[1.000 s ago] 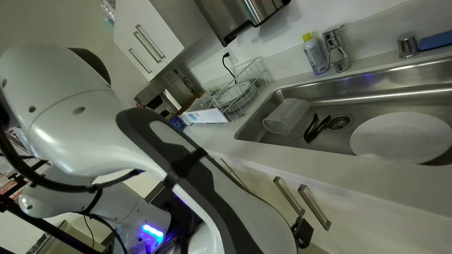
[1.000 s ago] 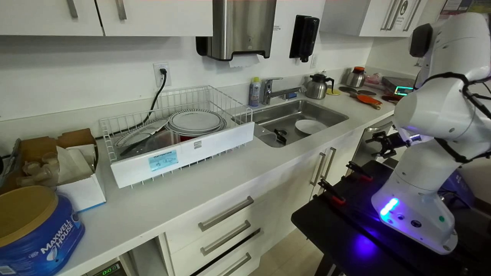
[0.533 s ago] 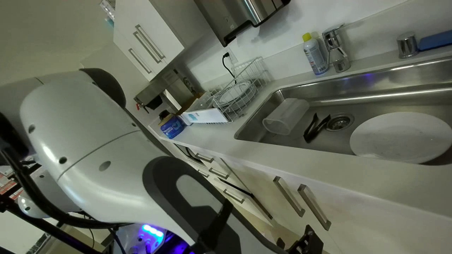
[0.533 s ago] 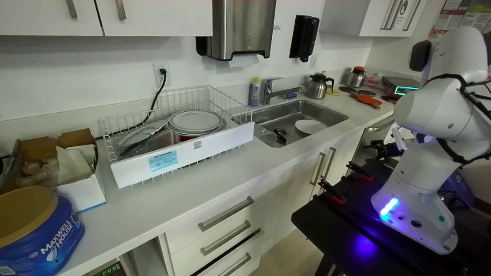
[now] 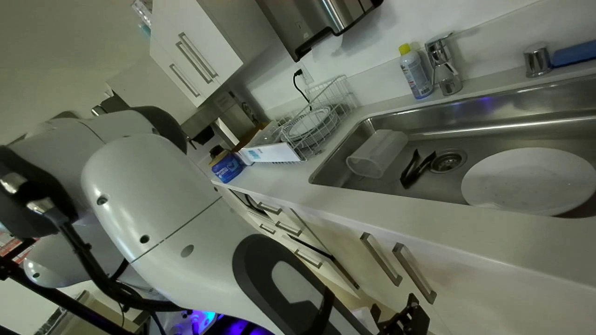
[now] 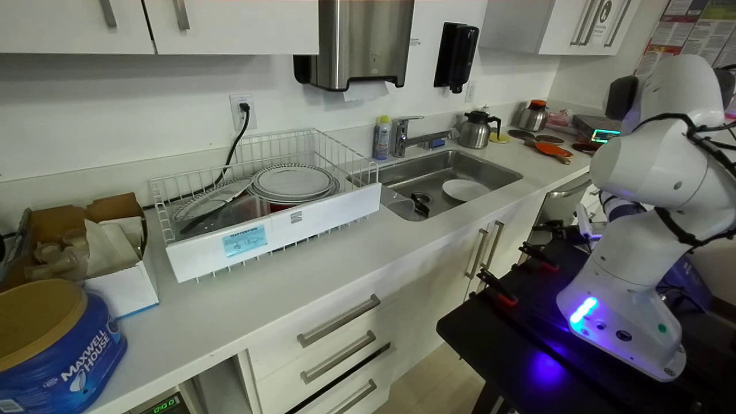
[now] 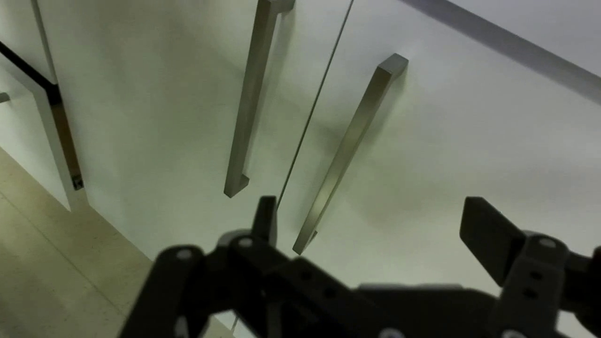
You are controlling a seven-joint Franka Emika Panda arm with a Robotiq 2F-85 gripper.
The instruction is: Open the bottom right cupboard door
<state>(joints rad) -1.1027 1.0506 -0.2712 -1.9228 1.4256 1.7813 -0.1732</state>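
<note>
The bottom right cupboard door (image 7: 469,145) is a flat white panel, closed, with a slim silver bar handle (image 7: 350,148). In an exterior view this handle (image 5: 414,273) is the right one of a close pair under the sink; it also shows in an exterior view (image 6: 494,244). My gripper (image 7: 373,225) is open and empty, in front of the door. In the wrist view the handle's lower end appears between the fingers, close to the left finger; I see no contact. The gripper also shows dark in both exterior views (image 5: 404,318) (image 6: 555,229), partly hidden by the arm.
The identical left door (image 7: 164,117) has its own handle (image 7: 249,98) beside the door seam. A drawer (image 7: 28,122) further left is slightly open. The counter edge (image 5: 447,251) overhangs the doors. A black table (image 6: 494,333) with clamps (image 6: 500,287) stands by the arm.
The arm has lowered and swung. In the exterior views the gripper has moved down and towards the cupboard doors. The doors have not moved.
</note>
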